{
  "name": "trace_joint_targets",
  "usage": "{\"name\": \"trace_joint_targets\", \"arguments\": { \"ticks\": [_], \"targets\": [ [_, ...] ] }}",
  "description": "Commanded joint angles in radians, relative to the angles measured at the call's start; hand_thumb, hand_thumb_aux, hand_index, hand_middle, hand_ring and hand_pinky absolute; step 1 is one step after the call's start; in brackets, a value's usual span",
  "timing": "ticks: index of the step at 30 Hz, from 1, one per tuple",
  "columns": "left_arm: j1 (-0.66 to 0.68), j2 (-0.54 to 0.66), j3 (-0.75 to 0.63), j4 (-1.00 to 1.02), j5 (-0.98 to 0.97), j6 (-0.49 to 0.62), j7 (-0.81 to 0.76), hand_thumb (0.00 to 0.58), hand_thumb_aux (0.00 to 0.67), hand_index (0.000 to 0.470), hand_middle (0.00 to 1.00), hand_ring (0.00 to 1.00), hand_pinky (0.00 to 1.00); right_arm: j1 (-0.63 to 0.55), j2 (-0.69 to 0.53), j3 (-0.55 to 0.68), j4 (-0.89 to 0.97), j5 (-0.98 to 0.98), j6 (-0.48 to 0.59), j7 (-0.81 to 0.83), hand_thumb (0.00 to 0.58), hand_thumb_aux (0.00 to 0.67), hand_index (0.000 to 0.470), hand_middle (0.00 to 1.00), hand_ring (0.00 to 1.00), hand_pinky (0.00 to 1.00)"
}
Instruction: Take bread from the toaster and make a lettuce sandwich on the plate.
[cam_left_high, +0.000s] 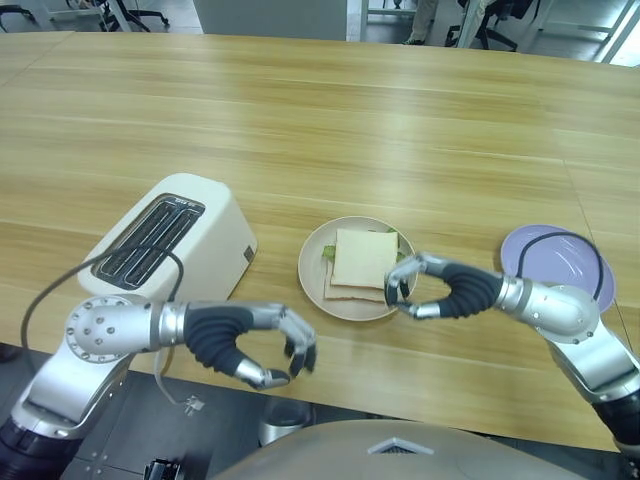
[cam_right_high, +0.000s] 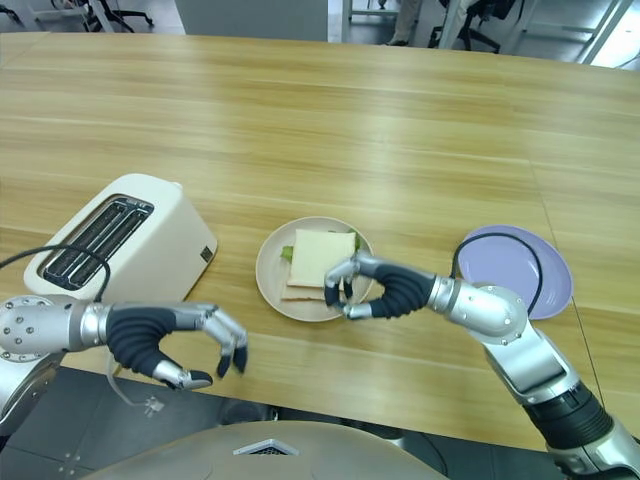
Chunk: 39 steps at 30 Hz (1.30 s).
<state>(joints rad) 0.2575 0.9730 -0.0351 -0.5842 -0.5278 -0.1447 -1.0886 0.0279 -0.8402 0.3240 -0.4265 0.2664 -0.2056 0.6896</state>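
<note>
Hovering curled and empty — left hand (cam_left_high: 262, 348) by the toaster (cam_left_high: 185, 245), right hand (cam_left_high: 432, 290) beside the sandwich (cam_left_high: 362, 258).

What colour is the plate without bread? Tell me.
The plate is pale purple; the right eye view shows it best.

- I see a cream toaster (cam_left_high: 170, 240) standing upright on the wooden table, at 9 o'clock from the plate and set apart from it. Two long dark slots run along its top, and a pale cord hangs off its near end.
- A round beige plate (cam_left_high: 312, 262) sits near the middle of my view, flat on the table.
- On the plate lies a sandwich: a pale square top slice (cam_left_high: 362, 258) lying flat over a bottom slice (cam_left_high: 345, 293), whose edge shows at 6 o'clock.
- Green lettuce (cam_left_high: 328, 252) peeks out between the slices at 9 o'clock and again near 1 o'clock.
</note>
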Motion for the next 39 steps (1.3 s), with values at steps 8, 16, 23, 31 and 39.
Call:
{"name": "trace_joint_targets", "arguments": {
  "ticks": [8, 16, 23, 31, 39],
  "targets": [
    [-0.132, -0.117, -0.195, 0.229, 0.152, 0.107, -0.061, 0.58, 0.67, 0.46, 1.0, 1.0, 1.0, -0.018, 0.031, 0.107, 0.15, -0.123, 0.137, 0.205, 0.58, 0.67, 0.46, 1.0, 1.0, 1.0],
    [-0.223, -0.297, -0.335, 0.463, 0.271, 0.078, -0.082, 0.58, 0.67, 0.46, 1.0, 1.0, 1.0, -0.075, 0.154, 0.223, 0.324, -0.278, 0.113, 0.264, 0.58, 0.67, 0.46, 1.0, 1.0, 1.0],
    [-0.269, -0.37, -0.376, 0.587, 0.365, 0.057, -0.057, 0.58, 0.67, 0.46, 1.0, 1.0, 1.0, -0.078, 0.192, 0.243, 0.404, -0.351, 0.078, 0.265, 0.58, 0.67, 0.46, 1.0, 1.0, 1.0],
    [-0.327, -0.415, -0.421, 0.78, 0.556, -0.018, 0.047, 0.58, 0.67, 0.46, 1.0, 1.0, 1.0, -0.126, 0.269, 0.235, 0.51, -0.433, 0.009, 0.206, 0.58, 0.67, 0.46, 1.0, 1.0, 1.0],
    [-0.404, -0.452, -0.445, 0.94, 0.719, -0.105, 0.197, 0.58, 0.67, 0.46, 1.0, 1.0, 1.0, -0.196, 0.339, 0.219, 0.645, -0.541, -0.093, 0.069, 0.58, 0.67, 0.46, 1.0, 1.0, 1.0]
  ]
}}
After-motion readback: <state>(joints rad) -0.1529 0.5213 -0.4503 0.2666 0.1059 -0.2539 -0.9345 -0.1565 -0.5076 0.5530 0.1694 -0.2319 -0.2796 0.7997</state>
